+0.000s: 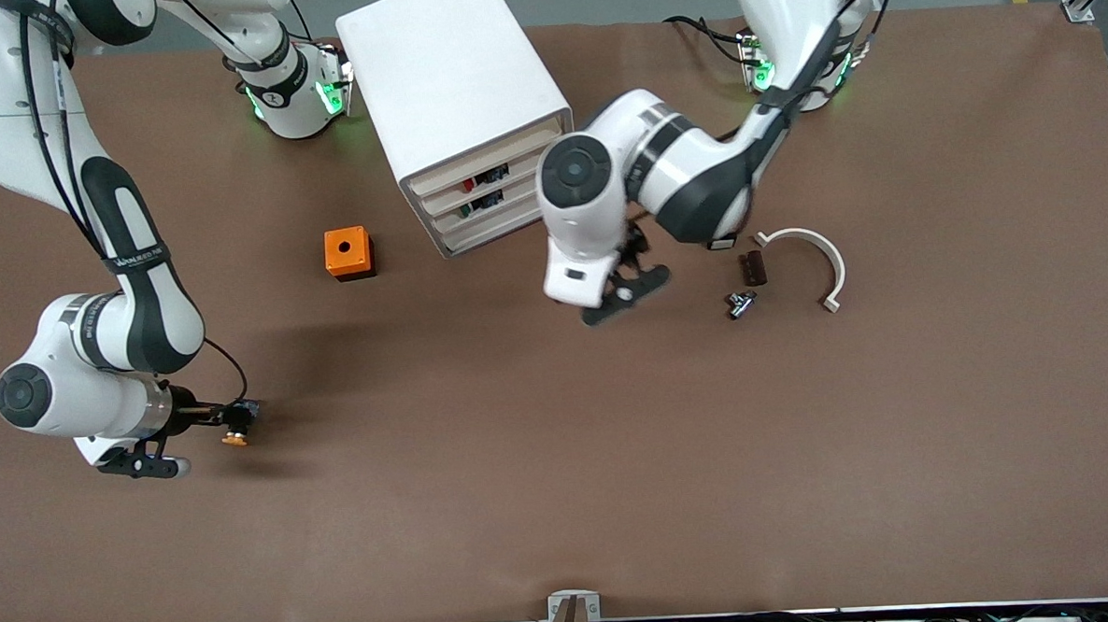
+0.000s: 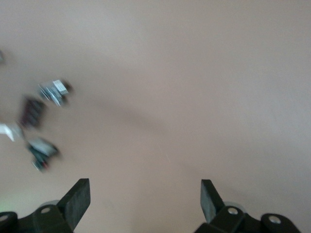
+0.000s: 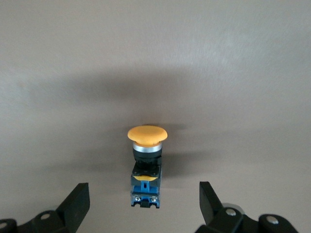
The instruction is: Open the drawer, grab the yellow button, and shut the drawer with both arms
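Beside the button, right claw agape

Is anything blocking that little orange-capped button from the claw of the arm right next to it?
Nothing visible does. The button lies on bare brown table, and the right gripper sits right at its blue end with jaws open on either side. The orange cube and the cabinet stand farther from the front camera.

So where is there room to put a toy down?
Bare table runs along the camera's edge, nearer than the button and the left gripper. It's crowded by the curved piece, among small parts.
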You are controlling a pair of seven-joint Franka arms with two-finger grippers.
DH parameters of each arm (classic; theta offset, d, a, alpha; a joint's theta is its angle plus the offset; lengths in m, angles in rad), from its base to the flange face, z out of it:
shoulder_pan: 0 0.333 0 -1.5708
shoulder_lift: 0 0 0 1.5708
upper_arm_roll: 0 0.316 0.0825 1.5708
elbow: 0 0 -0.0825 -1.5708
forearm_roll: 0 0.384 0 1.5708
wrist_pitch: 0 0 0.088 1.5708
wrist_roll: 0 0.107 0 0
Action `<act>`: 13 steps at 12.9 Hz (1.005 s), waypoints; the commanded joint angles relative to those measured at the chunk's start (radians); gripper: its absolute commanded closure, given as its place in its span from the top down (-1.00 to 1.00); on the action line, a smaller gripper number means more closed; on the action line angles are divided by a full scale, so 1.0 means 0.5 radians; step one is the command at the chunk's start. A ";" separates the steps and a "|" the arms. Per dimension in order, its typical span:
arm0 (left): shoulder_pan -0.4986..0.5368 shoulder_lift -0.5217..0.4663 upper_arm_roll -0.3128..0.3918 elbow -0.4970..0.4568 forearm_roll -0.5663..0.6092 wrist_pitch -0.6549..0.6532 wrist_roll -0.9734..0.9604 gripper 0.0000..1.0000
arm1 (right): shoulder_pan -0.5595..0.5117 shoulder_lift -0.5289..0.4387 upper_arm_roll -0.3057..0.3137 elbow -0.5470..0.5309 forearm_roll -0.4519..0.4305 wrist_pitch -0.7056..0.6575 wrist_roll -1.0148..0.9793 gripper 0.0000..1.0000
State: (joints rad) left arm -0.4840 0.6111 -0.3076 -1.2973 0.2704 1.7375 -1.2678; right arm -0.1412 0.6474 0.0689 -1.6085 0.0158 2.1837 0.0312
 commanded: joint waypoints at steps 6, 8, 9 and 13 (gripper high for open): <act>0.474 -0.448 -0.029 -0.028 0.269 -0.440 0.896 1.00 | -0.049 -0.588 0.022 -0.044 0.069 -0.302 -0.118 1.00; 0.621 -0.565 -0.035 -0.031 0.233 -0.499 1.129 1.00 | -0.031 -0.791 -0.006 -0.056 0.113 -0.440 -0.115 1.00; 0.703 -0.611 -0.029 -0.028 0.147 -0.508 1.231 1.00 | -0.031 -0.883 -0.006 -0.056 0.116 -0.513 -0.112 1.00; 0.925 -0.820 0.078 -0.083 -0.126 -0.508 1.611 1.00 | 0.070 -1.193 -0.042 -0.056 0.119 -0.829 -0.093 1.00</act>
State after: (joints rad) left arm -0.0322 0.2664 -0.3021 -1.2920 0.2545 1.4864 -0.5449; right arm -0.1330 0.1281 0.0625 -1.6009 0.0609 1.8116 -0.0066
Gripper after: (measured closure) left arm 0.000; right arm 0.000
